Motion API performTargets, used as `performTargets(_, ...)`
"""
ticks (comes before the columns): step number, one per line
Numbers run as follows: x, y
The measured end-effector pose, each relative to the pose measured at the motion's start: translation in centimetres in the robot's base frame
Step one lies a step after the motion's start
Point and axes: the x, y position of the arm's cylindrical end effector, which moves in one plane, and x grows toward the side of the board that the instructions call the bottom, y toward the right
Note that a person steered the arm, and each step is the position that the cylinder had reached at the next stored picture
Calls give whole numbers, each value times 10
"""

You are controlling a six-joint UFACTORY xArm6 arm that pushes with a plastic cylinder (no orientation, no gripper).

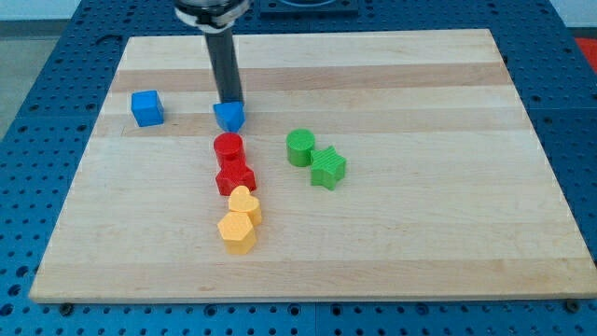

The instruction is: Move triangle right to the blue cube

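Observation:
The blue triangle (229,117) lies on the wooden board (420,224), left of the middle. The blue cube (146,108) sits to the view's left of it, a short gap apart. My tip (228,101) is at the triangle's top edge, touching or just behind it. The rod rises straight up from there to the view's top.
A red cylinder (228,147) and a red star-like block (235,176) sit right below the triangle. A yellow heart (244,203) and a yellow hexagon block (236,232) follow below them. A green cylinder (300,147) and a green star block (327,168) lie to the right.

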Motion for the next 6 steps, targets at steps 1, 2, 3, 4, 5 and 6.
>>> performTargets(1, 0, 40)
performTargets(2, 2, 87)
performTargets(3, 19, 99)
performTargets(4, 41, 91)
performTargets(5, 45, 54)
performTargets(6, 35, 0)
